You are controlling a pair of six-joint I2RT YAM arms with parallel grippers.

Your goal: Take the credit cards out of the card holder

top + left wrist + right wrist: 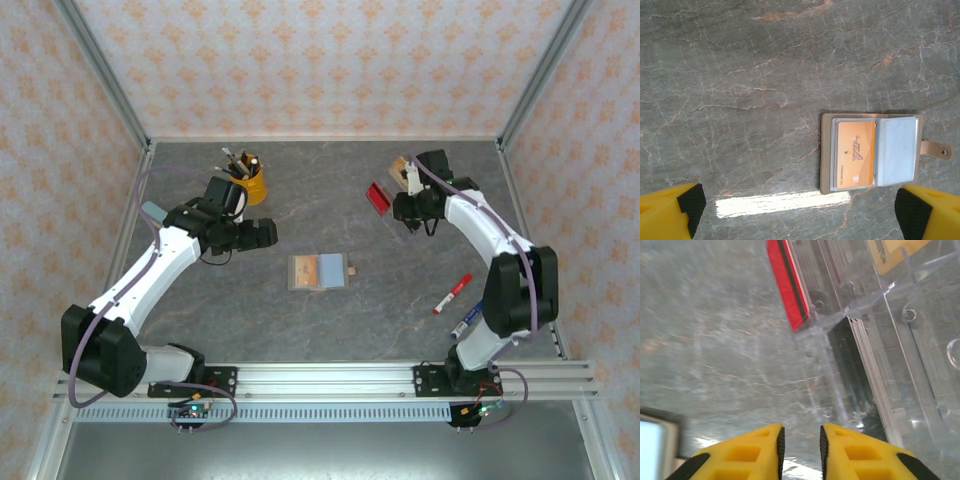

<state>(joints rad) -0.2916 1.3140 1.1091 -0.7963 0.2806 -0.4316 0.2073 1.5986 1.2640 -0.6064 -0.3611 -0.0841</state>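
Card holder square, open; glossy orange card inside.

The left arm is being held stretched from the near edge of the surface toward its middle. The left gripper is being pointed downward, with its fingers being held spread wide apart. The right arm is being held bent toward the far right corner. The right gripper is being aimed down, its fingers being held only slightly apart.
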